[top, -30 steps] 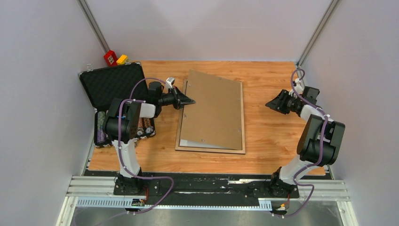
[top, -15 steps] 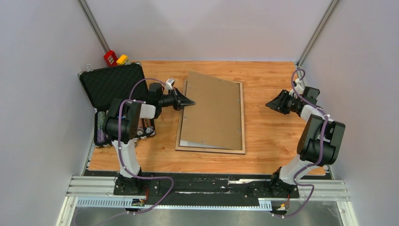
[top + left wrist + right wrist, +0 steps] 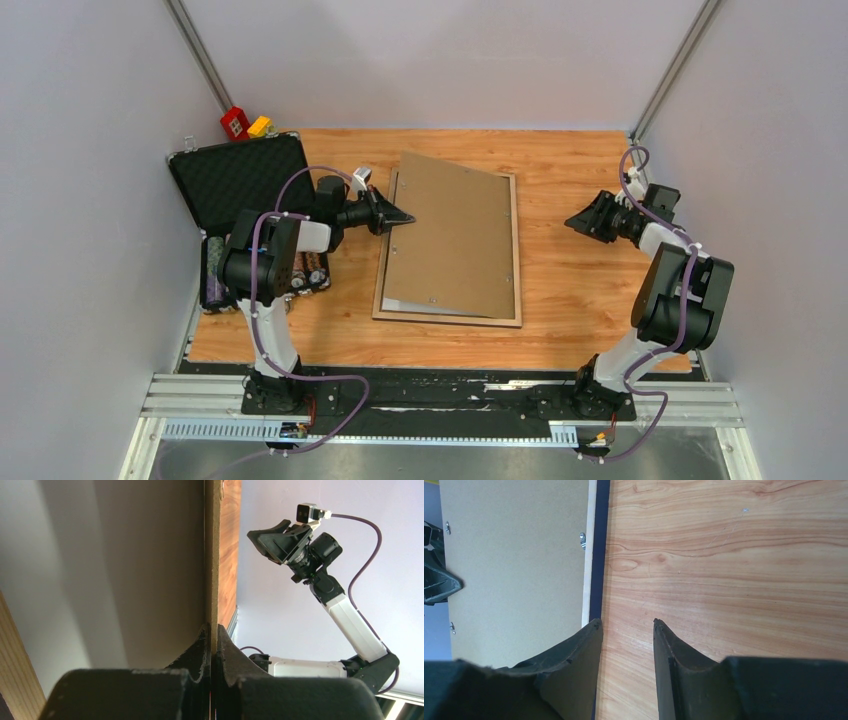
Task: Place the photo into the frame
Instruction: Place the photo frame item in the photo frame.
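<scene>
The frame (image 3: 517,250) lies back-up in the middle of the table, tan border showing; its navy edge shows in the right wrist view (image 3: 599,555). A brown hardboard backing panel (image 3: 455,235) sits skewed over it, its left edge raised. My left gripper (image 3: 408,216) is shut on that left edge; in the left wrist view the jaws (image 3: 212,635) pinch the thin board (image 3: 212,555) edge-on. My right gripper (image 3: 572,222) is open and empty above bare table right of the frame (image 3: 626,625). The sunflower photo lies face-down in the frame, its white back showing under the panel.
An open black foam-lined case (image 3: 235,175) with poker chips (image 3: 215,275) stands at the left, close behind my left arm. A red block (image 3: 236,122) and a yellow block (image 3: 259,126) sit at the far left corner. Bare wood lies right of the frame.
</scene>
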Controlling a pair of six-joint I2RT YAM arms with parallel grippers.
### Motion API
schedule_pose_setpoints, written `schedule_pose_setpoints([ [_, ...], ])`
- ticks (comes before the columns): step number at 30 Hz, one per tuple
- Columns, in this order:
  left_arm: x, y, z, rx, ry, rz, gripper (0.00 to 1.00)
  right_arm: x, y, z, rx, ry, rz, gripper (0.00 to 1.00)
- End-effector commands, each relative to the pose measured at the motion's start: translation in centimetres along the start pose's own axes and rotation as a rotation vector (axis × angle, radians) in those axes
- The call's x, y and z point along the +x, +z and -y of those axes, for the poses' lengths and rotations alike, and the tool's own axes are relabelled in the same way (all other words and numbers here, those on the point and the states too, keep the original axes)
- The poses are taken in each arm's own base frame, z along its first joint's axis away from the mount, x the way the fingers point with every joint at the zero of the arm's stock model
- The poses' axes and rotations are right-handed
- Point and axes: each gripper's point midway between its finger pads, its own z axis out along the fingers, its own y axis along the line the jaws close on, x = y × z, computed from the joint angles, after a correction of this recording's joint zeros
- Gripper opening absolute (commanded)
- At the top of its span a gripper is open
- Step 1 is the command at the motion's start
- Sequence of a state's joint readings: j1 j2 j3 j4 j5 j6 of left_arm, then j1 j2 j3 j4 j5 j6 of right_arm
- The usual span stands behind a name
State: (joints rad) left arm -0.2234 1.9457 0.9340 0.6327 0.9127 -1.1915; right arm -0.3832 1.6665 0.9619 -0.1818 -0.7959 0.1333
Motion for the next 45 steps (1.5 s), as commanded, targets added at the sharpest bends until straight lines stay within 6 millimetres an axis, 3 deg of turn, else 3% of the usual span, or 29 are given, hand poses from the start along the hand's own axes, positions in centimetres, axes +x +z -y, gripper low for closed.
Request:
schedule_pose_setpoints([
  [1,0.0,-0.3,3.4,0.079,0.072,-0.013,0.00,-0.5,0.1,-0.1,-0.027,-0.013,0.016,0.41],
  [31,0.3,1.2,1.1,0.006,0.064,-0.082,0.00,-0.6,-0.1,0.1,-0.031,-0.006,0.018,0.41],
  [45,0.3,1.6,-0.6,-0.056,0.038,-0.107,0.26,-0.6,-0.2,0.1,-0.034,-0.003,0.019,0.41],
])
